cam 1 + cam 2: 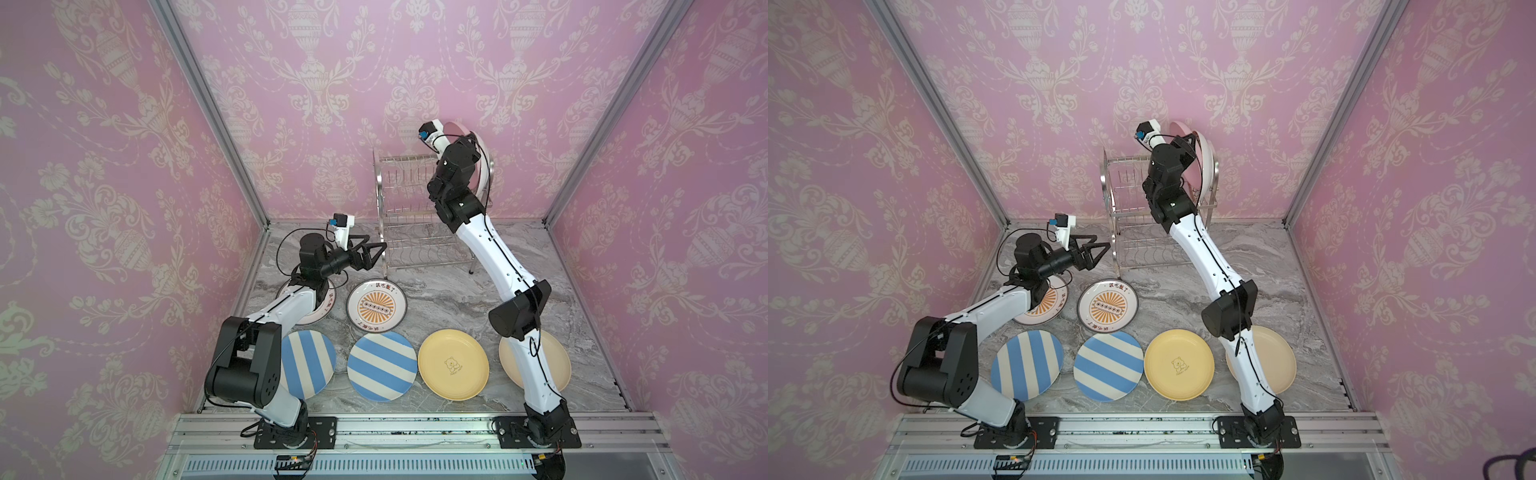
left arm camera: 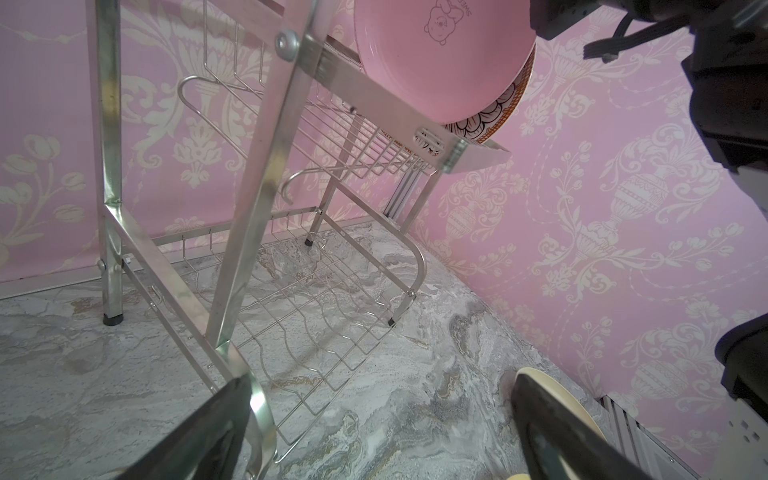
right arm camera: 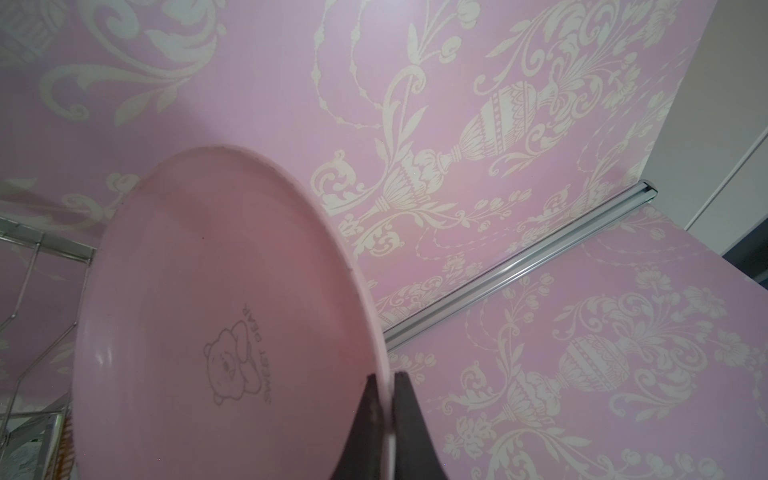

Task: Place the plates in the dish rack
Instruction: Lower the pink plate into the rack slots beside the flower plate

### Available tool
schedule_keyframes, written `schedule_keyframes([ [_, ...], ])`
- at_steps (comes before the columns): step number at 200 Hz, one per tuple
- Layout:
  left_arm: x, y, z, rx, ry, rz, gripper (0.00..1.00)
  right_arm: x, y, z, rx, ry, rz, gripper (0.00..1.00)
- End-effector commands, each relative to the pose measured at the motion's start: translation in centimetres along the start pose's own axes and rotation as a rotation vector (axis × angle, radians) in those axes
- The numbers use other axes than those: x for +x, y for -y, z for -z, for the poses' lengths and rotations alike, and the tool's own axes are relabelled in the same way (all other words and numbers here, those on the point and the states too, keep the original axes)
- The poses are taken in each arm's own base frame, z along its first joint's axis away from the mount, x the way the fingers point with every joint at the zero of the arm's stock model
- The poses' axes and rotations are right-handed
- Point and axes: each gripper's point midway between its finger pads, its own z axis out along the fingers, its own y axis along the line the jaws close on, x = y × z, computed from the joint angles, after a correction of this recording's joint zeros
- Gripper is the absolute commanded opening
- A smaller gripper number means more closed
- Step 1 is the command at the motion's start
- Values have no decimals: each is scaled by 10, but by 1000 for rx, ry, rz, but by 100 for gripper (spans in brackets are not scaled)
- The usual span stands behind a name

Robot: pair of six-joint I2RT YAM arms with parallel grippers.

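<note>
Right end effector (image 3: 385, 376) clenched the round pink plate (image 3: 208, 311) by its rim, on edge over the upper tier of the steel wire dish rack (image 2: 374, 89); left end effector (image 1: 372, 249) gaped, empty.

arms: left arm (image 1: 286, 307), right arm (image 1: 494, 253), white shells, black joints | left pincer (image 1: 377, 242), right pincer (image 3: 385, 384): black triangular fingers | behind pincers: white camera mounts (image 1: 347, 222), blue lenses | cables (image 1: 892, 376): thin, black

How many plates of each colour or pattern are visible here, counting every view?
Blue-and-cream striped round plates: 2
White round plates with orange sunburst: 2
Yellow round plate: 1
Beige round plate: 1
Pink round plate: 1
Scale-patterned round plate: 1
Total: 8
</note>
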Motion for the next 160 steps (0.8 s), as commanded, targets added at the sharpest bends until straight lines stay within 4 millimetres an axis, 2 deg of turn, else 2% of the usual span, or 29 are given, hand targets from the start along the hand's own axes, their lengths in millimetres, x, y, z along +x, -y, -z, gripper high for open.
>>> schedule_keyframes([
  [1, -9, 1, -1, 32, 16, -1, 99, -2, 39, 1, 63, 12, -119, 0],
  [51, -8, 3, 1, 38, 16, -2, 99, 0, 23, -1, 53, -2, -130, 0],
  [92, -7, -1, 1, 30, 15, 0, 99, -4, 50, 3, 76, 25, -213, 0],
  [114, -9, -2, 2, 32, 21, -1, 99, -4, 57, 3, 84, 24, -223, 0],
  [160, -12, 2, 3, 45, 27, -4, 99, -1, 37, -1, 72, 6, -190, 0],
])
